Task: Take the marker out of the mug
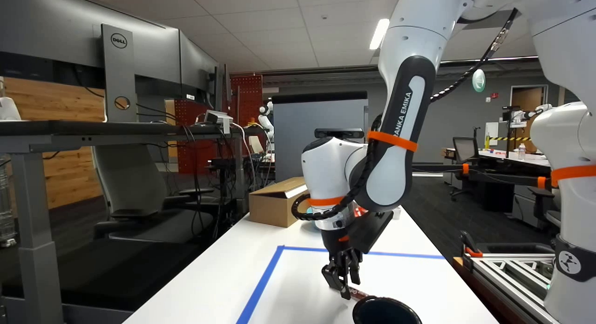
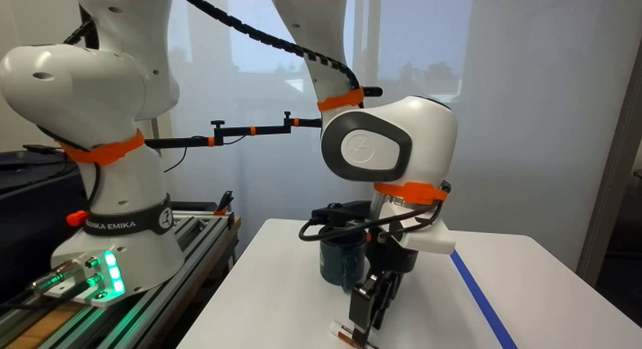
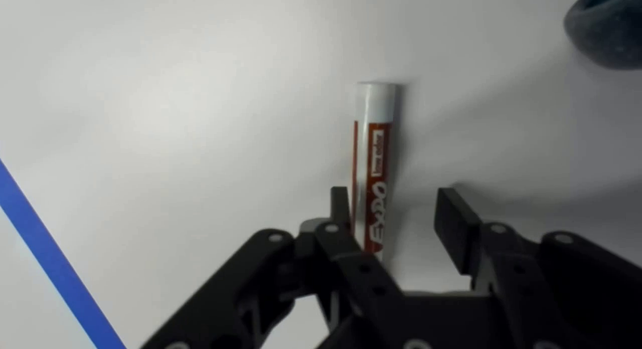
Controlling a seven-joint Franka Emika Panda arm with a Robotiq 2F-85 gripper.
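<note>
in an exterior view, a gripper (image 1: pixel 350 288) is hanging low over a white table (image 1: pixel 260 273), with a red-and-white marker (image 1: pixel 360 294) lying on it, outside a dark mug (image 1: pixel 386 311). in an exterior view, the mug is standing upright, partly behind the arm (image 2: pixel 426 138). in the wrist view, the fingers (image 3: pixel 457 231) are standing spread, the marker lying between them, nearer one.

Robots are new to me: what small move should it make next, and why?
Probably raise the fingers straight up, clear of the marker: they stand open on either side of it, and it already lies on the table, outside the mug.
</note>
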